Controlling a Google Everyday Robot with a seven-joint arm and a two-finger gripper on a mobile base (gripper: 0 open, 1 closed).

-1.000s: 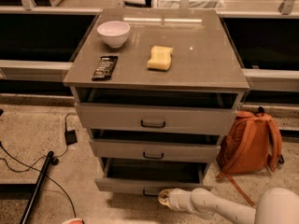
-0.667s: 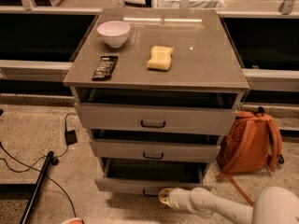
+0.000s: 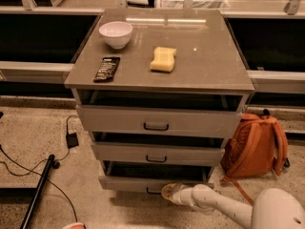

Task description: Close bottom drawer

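The grey cabinet has three drawers, all pulled out a little. The bottom drawer is the lowest and narrowest, with a small dark handle on its low front panel. My gripper is at the end of the white arm that reaches in from the lower right. It sits right at the bottom drawer's front, just right of the handle, and seems to touch the panel.
The middle drawer and widest top drawer stand above. On the cabinet top are a white bowl, a dark candy bar and a yellow sponge. An orange backpack leans at the right. Cables lie at the left.
The gripper stays at the bottom drawer's front. The drawer looks pushed in slightly; little else has moved.
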